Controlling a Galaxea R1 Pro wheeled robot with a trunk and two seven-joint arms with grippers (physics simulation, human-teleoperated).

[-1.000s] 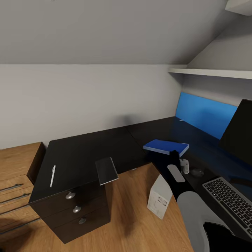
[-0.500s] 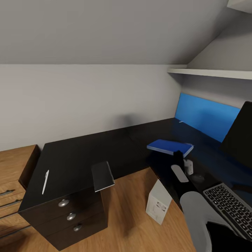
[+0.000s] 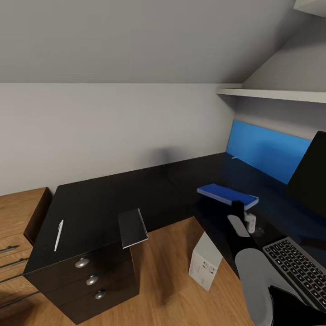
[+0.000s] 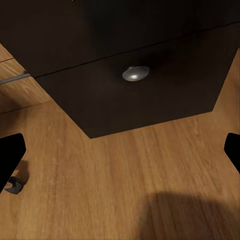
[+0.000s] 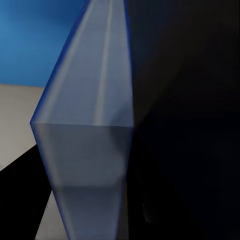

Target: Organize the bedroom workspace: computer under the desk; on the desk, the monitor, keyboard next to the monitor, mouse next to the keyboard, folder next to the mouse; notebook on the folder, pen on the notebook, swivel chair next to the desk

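- Head view looks over the black L-shaped desk point(image 3: 104, 199), with the right arm reaching over its right wing.
- Right gripper point(image 3: 242, 213) grips the near edge of the blue folder point(image 3: 226, 194); the folder hangs just above the desk top, near the inner corner of the L and clear of the surface.
- Right wrist view shows the folder's pale edge point(image 5: 95, 150) close up between the fingers.
- Keyboard point(image 3: 296, 267) lies along the near edge of the right wing, with the monitor point(image 3: 312, 172) behind it at the right.
- Mouse point(image 3: 257, 232) sits on the desk just beyond the keyboard's far end, beside the gripper.
- Notebook point(image 3: 132, 227) lies at the near edge of the left wing, overhanging it above the drawers.
- Pen point(image 3: 58, 235) lies near the left end of that wing.
- Computer point(image 3: 205, 261) stands on the floor at the desk's inner corner, partly under the top.
- Left wrist view shows spread, empty fingers point(image 4: 11, 152) over the wood floor, facing a drawer knob point(image 4: 135, 73).
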